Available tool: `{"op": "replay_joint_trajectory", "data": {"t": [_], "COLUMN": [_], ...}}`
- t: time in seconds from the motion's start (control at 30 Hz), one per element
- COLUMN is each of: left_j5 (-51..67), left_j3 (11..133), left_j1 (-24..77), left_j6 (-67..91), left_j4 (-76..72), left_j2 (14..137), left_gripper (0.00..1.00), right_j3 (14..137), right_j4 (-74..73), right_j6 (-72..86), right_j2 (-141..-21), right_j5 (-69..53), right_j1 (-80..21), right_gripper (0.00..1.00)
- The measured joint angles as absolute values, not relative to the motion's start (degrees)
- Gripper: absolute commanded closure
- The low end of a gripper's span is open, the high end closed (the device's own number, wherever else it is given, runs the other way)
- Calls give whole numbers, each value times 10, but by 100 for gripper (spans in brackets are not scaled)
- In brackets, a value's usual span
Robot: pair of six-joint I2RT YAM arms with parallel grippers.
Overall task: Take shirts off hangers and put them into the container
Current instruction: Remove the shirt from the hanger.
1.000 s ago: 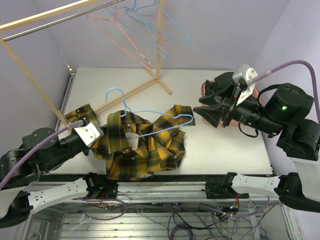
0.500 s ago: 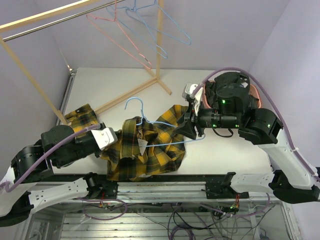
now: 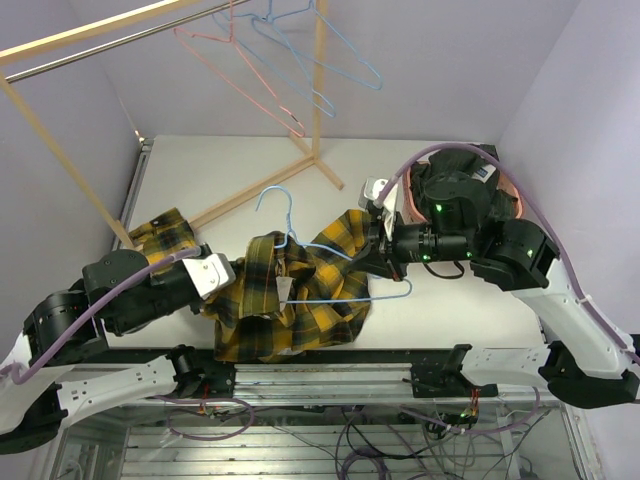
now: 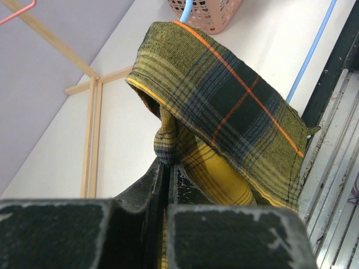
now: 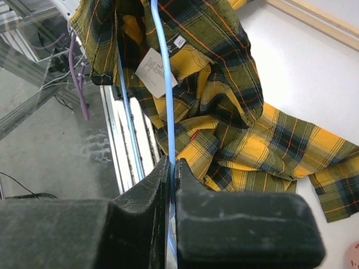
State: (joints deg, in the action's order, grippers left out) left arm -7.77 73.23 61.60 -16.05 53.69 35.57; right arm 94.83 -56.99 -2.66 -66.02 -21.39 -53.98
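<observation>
So since a second ago our right arm has swung away from the basket corner and come across to the plaid shirt. Its fingers were apart back then. The hanger's hook has also slid a bit right, and the shirt's held left part has shifted right too.

The shirt sits in a heap at the near middle of the table, partly lifted rather than lying flat, and the light blue hanger is threaded through it. The right gripper is pinched together on the hanger wire; the wrist view shows the blue wire running straight into the closed fingers. The left gripper is clamped on a fold of the plaid fabric, which drapes up and over it.

The bit that matters, as we read it: the hanger's long axis runs left-right across the table, hook pointing toward the rack, far end at the right fingers. The shirt lies to the left of the right gripper, so we'd guess the wire has to slide out rightward while the left holds the cloth back.

The container is at the far right, behind the right arm, well apart from the shirt. The wooden rack stands beyond the shirt.
</observation>
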Motion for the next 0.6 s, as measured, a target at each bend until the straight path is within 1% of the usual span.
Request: {"op": "replay_joint_trajectory", "data": {"t": [0.13, 0.17, 0.2, 0.27, 0.4, 0.43, 0.5, 0.6], "left_j5": [-85, -89, -93, -105, -138, -145, -159, -176], "left_j3": [727, 725, 722, 714, 702, 699, 692, 685], "left_j1": [616, 616, 616, 616, 616, 616, 616, 616], "left_j6": [-160, -159, -157, -150, -134, -130, -120, -112], "left_j4": [534, 533, 531, 521, 503, 500, 492, 487], "left_j2": [356, 356, 356, 356, 360, 360, 360, 359], "left_gripper": [93, 88, 79, 70, 48, 45, 42, 43], "right_j3": [941, 940, 940, 940, 941, 942, 948, 965], "right_j4": [-570, -570, -569, -569, -574, -577, -586, -606], "right_j6": [-25, -24, -23, -19, -8, -6, -3, 0], "right_j2": [-657, -656, -655, -651, -639, -637, -635, -635], "right_j5": [-214, -212, -209, -199, -162, -151, -132, -106], "right_j1": [-540, -540, -540, -540, -540, -540, -540, -540], "right_gripper": [100, 100, 100, 100, 100, 100, 100, 100]}}
